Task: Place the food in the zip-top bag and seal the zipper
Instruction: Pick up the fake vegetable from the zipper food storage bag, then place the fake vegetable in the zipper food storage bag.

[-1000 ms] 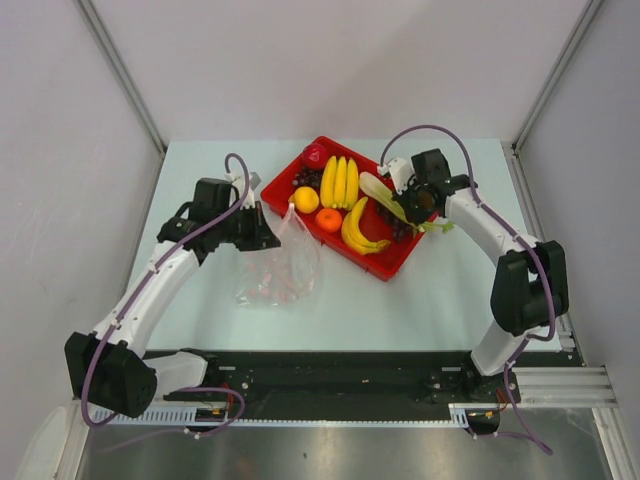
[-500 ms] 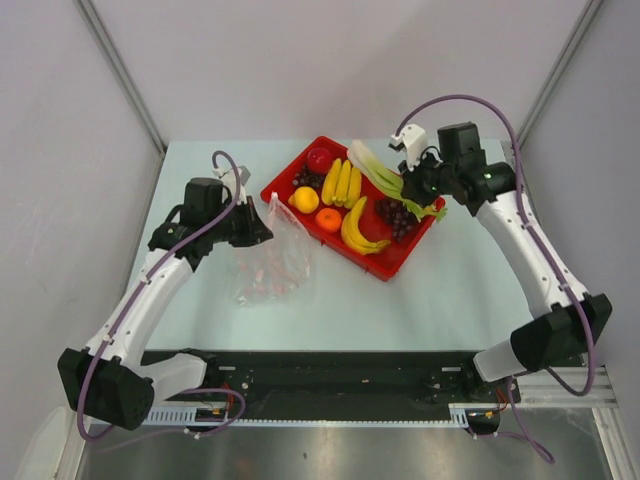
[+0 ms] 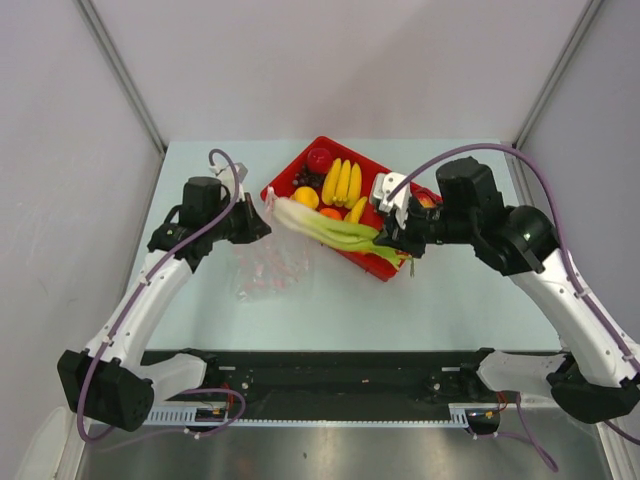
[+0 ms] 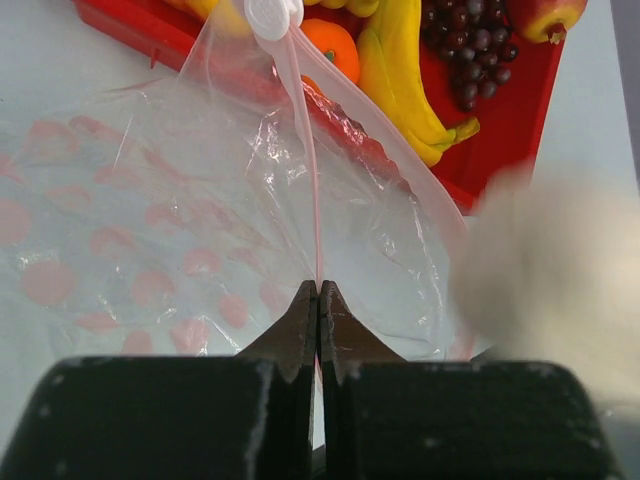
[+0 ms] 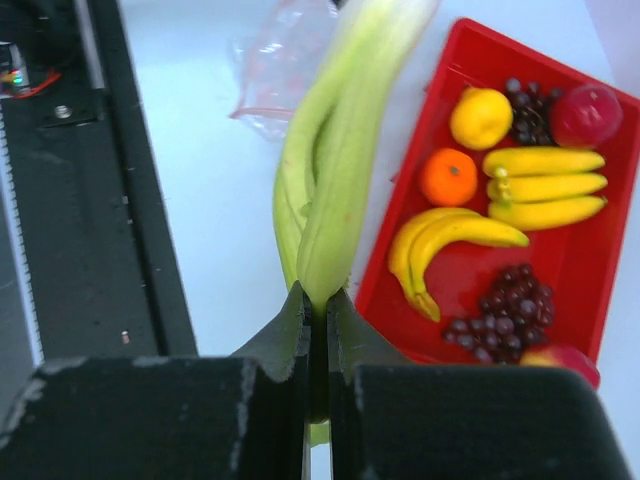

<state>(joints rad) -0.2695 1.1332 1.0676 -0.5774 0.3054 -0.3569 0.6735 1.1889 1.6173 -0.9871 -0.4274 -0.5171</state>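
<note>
The zip-top bag [image 3: 270, 272] lies clear and crinkly on the table left of the red tray [image 3: 293, 164]. My left gripper [image 3: 262, 225] is shut on its pink zipper [image 4: 312, 200] and holds that edge up; the white slider [image 4: 272, 14] sits at the far end. My right gripper [image 3: 397, 245] is shut on the green end of the leek-like stalk [image 3: 330, 230]. The stalk hangs level over the tray's near side, its white end by the bag mouth. Bananas [image 5: 545, 185], lemon [image 5: 480, 117], orange [image 5: 447, 177], grapes [image 5: 500, 310] and an apple [image 5: 587, 115] lie in the tray.
The black base rail [image 3: 330, 370] runs along the table's near edge. Grey walls close in the table on the left, right and back. The right arm reaches across the tray's right corner.
My right arm lifted the stalk out of the tray and swung it left and nearer, white end toward the bag. The left gripper kept its hold on the bag edge, shifting slightly.
</note>
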